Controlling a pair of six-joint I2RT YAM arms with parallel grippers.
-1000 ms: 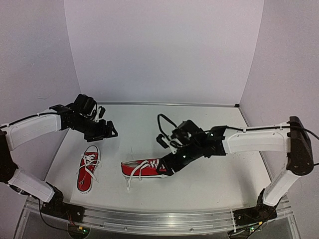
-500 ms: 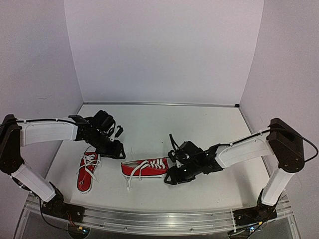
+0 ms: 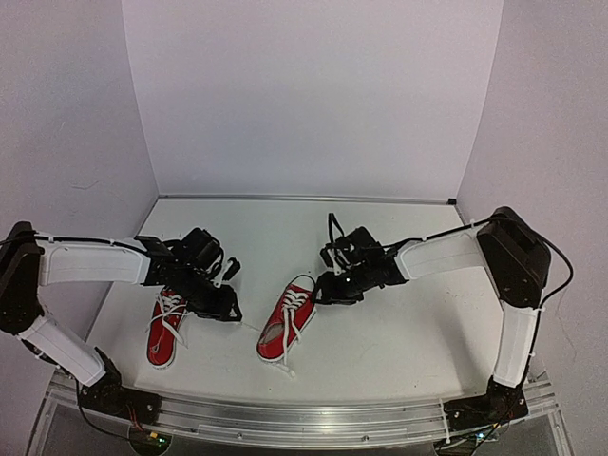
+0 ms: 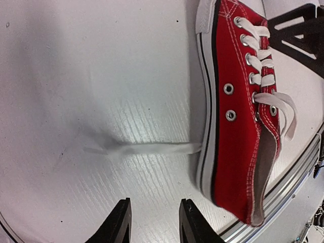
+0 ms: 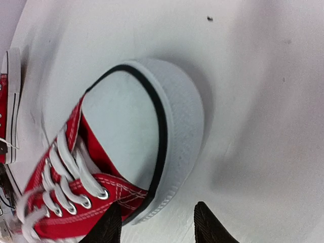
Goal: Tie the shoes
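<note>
From my station I see the left end effector (image 4: 154, 205) low over the desk (image 3: 399, 237), its fingers (image 4: 120, 223) apart with only bare surface between them. A loose white lace (image 4: 152, 149) lies flat just ahead of the tips and runs to the sole of the middle shoe (image 3: 288, 318). That red shoe sits between the two arms, toe pointing away and slightly right, with its heel near the front rail (image 3: 304, 415), so there is little margin on that side. The right end effector (image 5: 157, 207) is at the shoe's white toe cap, jaws apart and wrapped around nothing. The cap's rim reaches the gap between them, and I cannot tell whether either finger touches it. The left-hand shoe (image 3: 166, 328) lies apart from the middle one, toe towards the back, partly under the left arm and close to the desk's left edge. The widest open stretch of desk runs from the shoes to the back wall (image 3: 304, 95), with more on the right, beyond the right arm's reach-in.
</note>
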